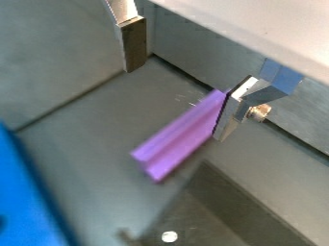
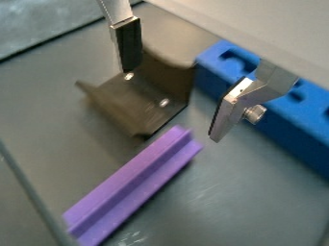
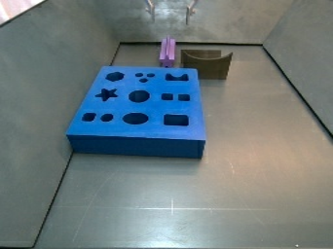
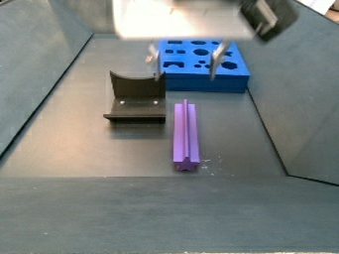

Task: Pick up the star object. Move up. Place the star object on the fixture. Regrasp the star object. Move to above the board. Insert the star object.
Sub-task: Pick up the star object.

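The purple star object (image 4: 187, 134) lies flat on the grey floor beside the fixture (image 4: 133, 97), a dark brown notched block. It also shows in a side view (image 3: 168, 51) and in both wrist views (image 1: 180, 142) (image 2: 129, 197). My gripper (image 4: 185, 62) is open and empty, hovering above the far end of the star object, between it and the blue board (image 4: 199, 62). In both wrist views the gripper (image 1: 180, 101) (image 2: 174, 102) has its silver fingers (image 1: 134, 43) spread wide with nothing between them. The fixture (image 2: 135, 96) and the board (image 2: 270, 101) lie below it.
The board (image 3: 136, 109) with its dark shaped holes lies on the left of the floor. The fixture (image 3: 205, 63) stands behind it near the back wall. Grey walls close in the workspace on all sides.
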